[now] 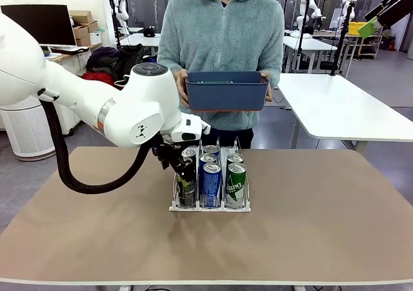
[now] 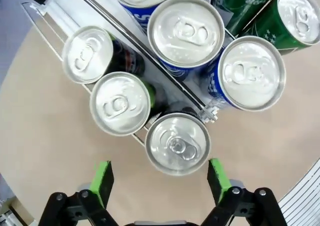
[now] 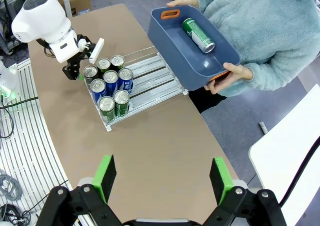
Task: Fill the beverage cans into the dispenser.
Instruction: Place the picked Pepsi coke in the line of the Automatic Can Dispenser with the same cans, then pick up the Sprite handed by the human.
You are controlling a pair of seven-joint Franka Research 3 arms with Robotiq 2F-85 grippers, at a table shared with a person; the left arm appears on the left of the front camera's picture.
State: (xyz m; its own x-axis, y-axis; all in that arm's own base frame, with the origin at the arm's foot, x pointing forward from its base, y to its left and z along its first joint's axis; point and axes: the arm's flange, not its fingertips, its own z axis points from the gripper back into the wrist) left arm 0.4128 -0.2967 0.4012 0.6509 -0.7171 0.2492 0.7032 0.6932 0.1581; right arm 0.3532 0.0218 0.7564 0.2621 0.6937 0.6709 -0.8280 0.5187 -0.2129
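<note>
Across the table, front view: a low white wire-and-plastic three-lane dispenser (image 1: pixel 210 207) sits mid-table on the brown table (image 1: pixel 322 239). Slim black, blue and green aluminium beverage cans (image 1: pixel 211 178) stand in its lanes. A person at the far side holds a blue-grey rectangular plastic bin (image 1: pixel 226 92) off the table.
Left claw, front view: the left gripper (image 1: pixel 182 173) is low at the front black can (image 1: pixel 187 188) of the left lane. The wrist covers the fingers, so the gap is unreadable from this side.
Left wrist view: the green pads (image 2: pixel 102 178) stand well apart, flanking the front black can's silver top (image 2: pixel 177 143). Neither pad touches it, and nothing is gripped.
Count, left wrist view: three cans in the black lane, three in the blue lane, two in the green lane.
Right wrist view: the right gripper (image 3: pixel 162 165) hangs high over the table, fingers spread, nothing between them.
Bin contents, right wrist view: one green can (image 3: pixel 198 34) lies on its side in the bin; from the front, the bin's wall hides it.
Risk, withdrawal: the pads sit close to the can, so a sideways or tilted retreat could clip it, tip it, or shove the light rack.
Risk, last can: it lies loose in a hand-held bin, so it may roll or shift under a reaching claw.
</note>
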